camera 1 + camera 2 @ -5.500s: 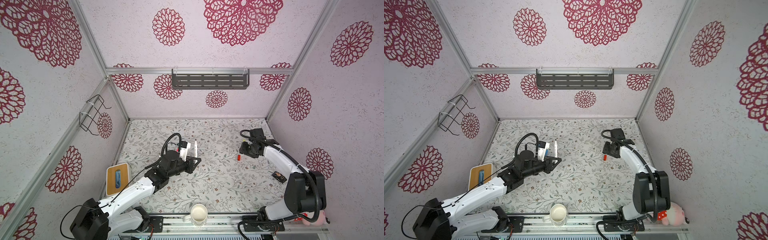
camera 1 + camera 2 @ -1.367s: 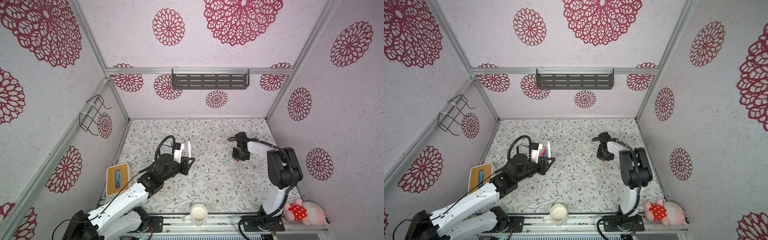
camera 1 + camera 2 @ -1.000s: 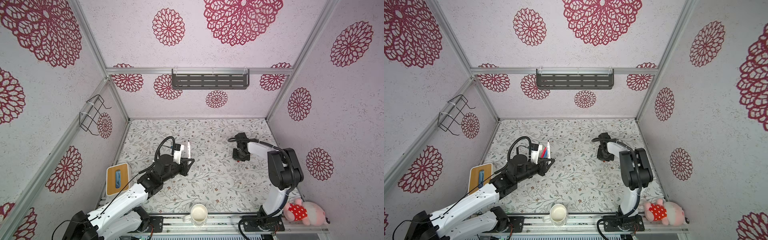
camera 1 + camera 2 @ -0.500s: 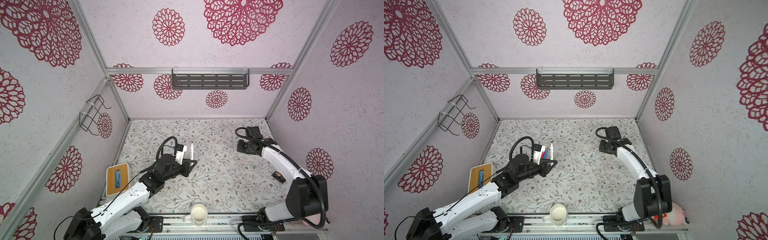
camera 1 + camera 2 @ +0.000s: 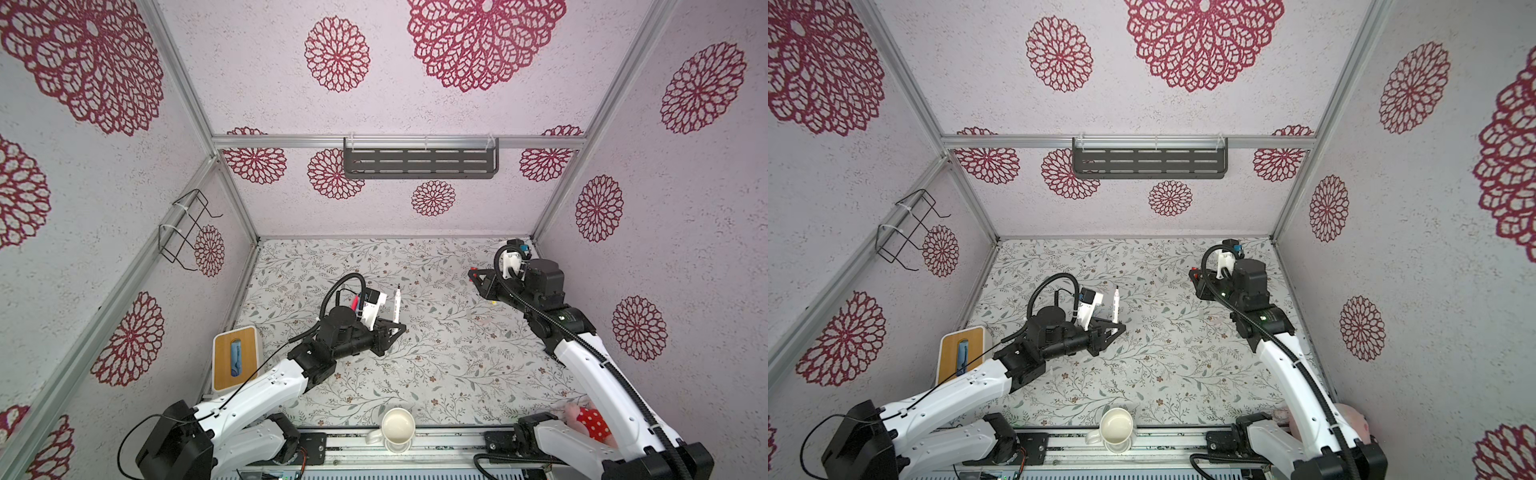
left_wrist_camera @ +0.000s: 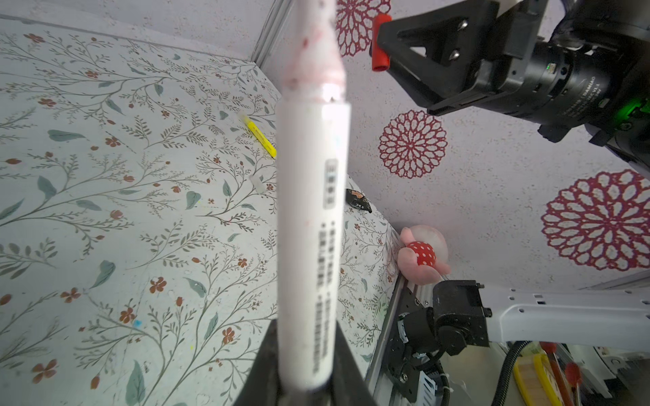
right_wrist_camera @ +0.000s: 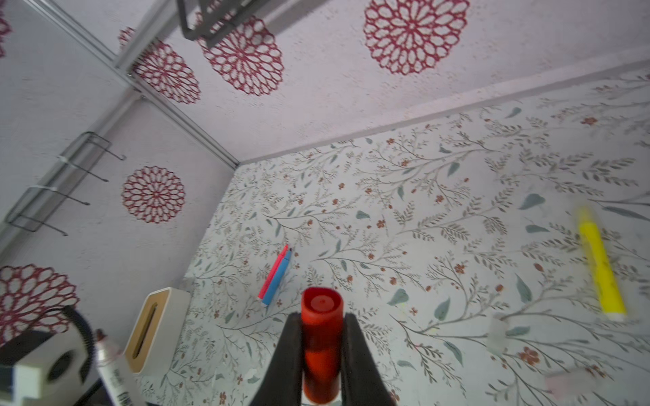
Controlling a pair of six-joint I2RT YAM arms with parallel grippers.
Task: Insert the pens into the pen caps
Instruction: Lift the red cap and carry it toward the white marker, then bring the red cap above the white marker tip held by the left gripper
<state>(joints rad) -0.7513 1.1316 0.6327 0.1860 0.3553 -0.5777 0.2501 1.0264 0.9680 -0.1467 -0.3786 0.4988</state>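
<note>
Jaws still grip white pen [image 5: 397, 305] and now-lifted red cap [image 7: 322, 337].

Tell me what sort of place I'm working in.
Probably a staged robot test booth rather than a real room: aluminium-framed walls papered with red flower medallions, a floral-print tabletop, and a metal rail along its front edge carrying two white-and-black robot arms.

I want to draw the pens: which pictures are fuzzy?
Left wrist view: the white plastic marker pen looks soft, print smeared. Right wrist view: the yellow plastic marker pen is blurred, the stubby red plastic cap sharper. Both top views: sharp.
</note>
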